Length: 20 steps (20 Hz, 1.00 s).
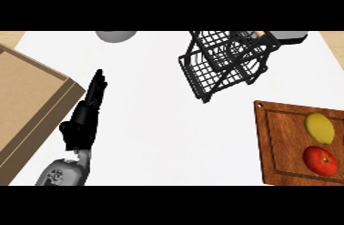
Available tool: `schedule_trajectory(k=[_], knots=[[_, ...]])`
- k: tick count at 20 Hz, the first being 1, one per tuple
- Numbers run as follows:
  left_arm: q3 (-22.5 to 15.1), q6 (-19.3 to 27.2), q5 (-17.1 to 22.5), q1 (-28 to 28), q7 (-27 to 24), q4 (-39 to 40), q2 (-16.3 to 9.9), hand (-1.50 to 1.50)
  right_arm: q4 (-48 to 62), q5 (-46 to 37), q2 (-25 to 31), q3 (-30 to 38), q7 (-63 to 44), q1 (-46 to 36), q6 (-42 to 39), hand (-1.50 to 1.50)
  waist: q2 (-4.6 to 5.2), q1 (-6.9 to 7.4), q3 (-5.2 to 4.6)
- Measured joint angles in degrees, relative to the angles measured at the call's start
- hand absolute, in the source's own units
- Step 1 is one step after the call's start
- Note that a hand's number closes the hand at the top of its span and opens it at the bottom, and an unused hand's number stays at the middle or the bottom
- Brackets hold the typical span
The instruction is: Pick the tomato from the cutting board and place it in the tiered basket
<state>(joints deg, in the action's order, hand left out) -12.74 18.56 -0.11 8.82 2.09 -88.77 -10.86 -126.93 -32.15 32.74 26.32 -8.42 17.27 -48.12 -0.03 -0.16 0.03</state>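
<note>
tomato (321, 160) beside lemon (320, 128) on cutting board (269, 142), left hand (86, 115) straight-fingered, holding nothing

Your left hand (84, 115) lies on the counter (168, 128) at the left, fingers straight and pointing away from you. Just to its left sits a box (27, 101). Far to its right is the cutting board (282, 142), with the tomato (321, 159) on it and a lemon (320, 127) just behind the tomato. The tiered basket (225, 62) stands beyond and right of the hand, behind the board. A bowl (115, 35) lies straight beyond the hand, at the far edge.
</note>
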Motion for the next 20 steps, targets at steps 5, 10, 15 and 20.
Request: schedule_trajectory(k=[5, 10, 15, 20], knots=[[1.57, -1.61, -0.61, 0.52, 1.24, -0.38, 0.30, 0.00, 4.66, -4.61, -1.90, 0.05, 4.95, 0.72, 2.20, -1.50, 0.00, -0.06, 0.00], [2.66, -2.61, -1.52, 0.21, 0.45, 0.20, 1.61, 0.00, 7.43, -7.67, -3.59, -0.11, 8.75, 0.70, 2.80, -1.50, -0.01, -0.07, -0.01], [2.96, -2.51, -3.16, -0.23, 1.10, -0.79, 3.04, 0.00, 8.05, -9.79, -5.73, -0.84, 11.75, 0.57, 3.20, -1.50, -0.02, -0.04, -0.02], [3.66, -3.46, -4.23, -0.26, -0.07, 0.50, 4.01, 0.00, 10.65, -11.09, -6.08, -1.53, 11.59, -3.39, 1.41, -1.50, 0.01, 0.05, -0.03]])
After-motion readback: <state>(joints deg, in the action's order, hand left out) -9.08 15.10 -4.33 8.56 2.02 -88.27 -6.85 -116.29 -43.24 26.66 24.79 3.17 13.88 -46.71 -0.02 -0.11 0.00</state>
